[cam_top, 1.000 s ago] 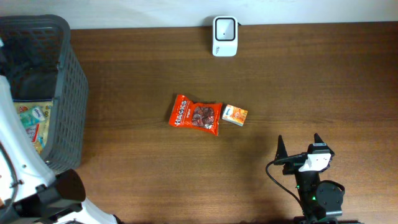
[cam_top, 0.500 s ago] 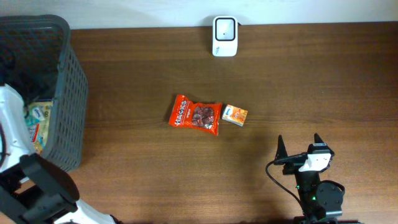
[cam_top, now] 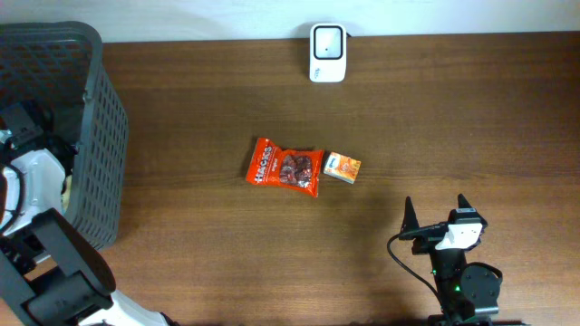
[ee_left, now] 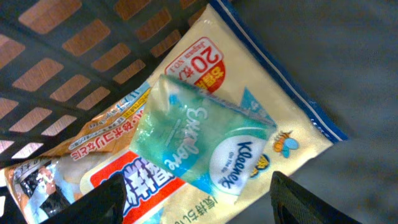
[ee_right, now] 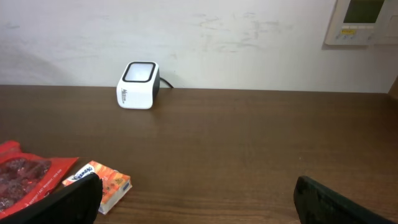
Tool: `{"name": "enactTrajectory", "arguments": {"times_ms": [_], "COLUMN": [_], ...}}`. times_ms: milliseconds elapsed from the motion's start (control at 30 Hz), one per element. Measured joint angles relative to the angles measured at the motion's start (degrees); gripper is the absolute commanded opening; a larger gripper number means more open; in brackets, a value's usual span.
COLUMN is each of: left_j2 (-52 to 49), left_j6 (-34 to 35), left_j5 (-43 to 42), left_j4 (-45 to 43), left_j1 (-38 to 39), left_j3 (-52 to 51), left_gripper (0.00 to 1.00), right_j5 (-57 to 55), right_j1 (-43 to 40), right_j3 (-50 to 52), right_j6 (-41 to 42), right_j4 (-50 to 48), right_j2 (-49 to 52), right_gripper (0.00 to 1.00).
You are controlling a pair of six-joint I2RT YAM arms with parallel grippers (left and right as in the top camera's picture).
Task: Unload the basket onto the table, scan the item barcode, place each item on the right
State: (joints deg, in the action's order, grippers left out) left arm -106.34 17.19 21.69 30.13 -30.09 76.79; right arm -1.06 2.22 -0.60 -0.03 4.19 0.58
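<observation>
Left pincer (ee_left: 198, 180) spread over the Kleenex pack (ee_left: 205, 143), down in the basket (cam_top: 102, 136) at 9 o'clock of the bench (cam_top: 227, 254). Right pincer (cam_top: 436, 204) spread, idle at 5. We fear closing nips the yellow bag (ee_left: 297, 117) beneath too, lifting both.

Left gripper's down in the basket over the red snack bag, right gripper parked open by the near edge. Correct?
One slip: the left wrist view shows the left gripper over a teal Kleenex pack; the red snack bag lies out on the table. The basket and the open right gripper are as stated.
</observation>
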Motion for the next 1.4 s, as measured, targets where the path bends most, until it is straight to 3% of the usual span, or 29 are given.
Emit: {"name": "enactTrajectory", "arguments": {"times_ms": [533,733,800,1000,1033,1067,1100,1400], "left_j2": [-3.8,-4.57,-4.79,-4.9,-4.9,-4.9,-4.9,-6.27], "left_j6": [0.0,0.17,0.2,0.22,0.22,0.22,0.22,0.39], "left_j5": [1.29,1.22,1.09,0.87,0.59,0.28,-0.24,-5.46], "left_j4": [-4.98,-6.82,-7.52,-7.89,-7.93,-7.93,-7.93,-7.04], "left_j1": [-2.29,-2.23,-2.23,-2.23,-2.23,-2.23,-2.32,-2.8], "left_j3": [-1.57,-1.49,-1.49,-1.49,-1.49,-1.49,-1.49,-1.49], "left_gripper": [0.7,0.54,0.56,0.47,0.48,0.62,0.98,0.97], "right_j5": [0.0,0.0,0.0,0.0,0.0,0.0,0.0,0.0], "right_j1": [0.0,0.0,0.0,0.0,0.0,0.0,0.0,0.0], "right_j3": [0.0,0.0,0.0,0.0,0.0,0.0,0.0,0.0], "right_j6": [0.0,0.02,0.02,0.04,0.0,0.0,0.0,0.04], "right_j4": [0.0,0.0,0.0,0.0,0.0,0.0,0.0,0.0], "right_j2": [0.0,0.0,0.0,0.0,0.0,0.0,0.0,0.0], "right_gripper": [0.98,0.98,0.98,0.98,0.98,0.98,0.98,0.98]}}
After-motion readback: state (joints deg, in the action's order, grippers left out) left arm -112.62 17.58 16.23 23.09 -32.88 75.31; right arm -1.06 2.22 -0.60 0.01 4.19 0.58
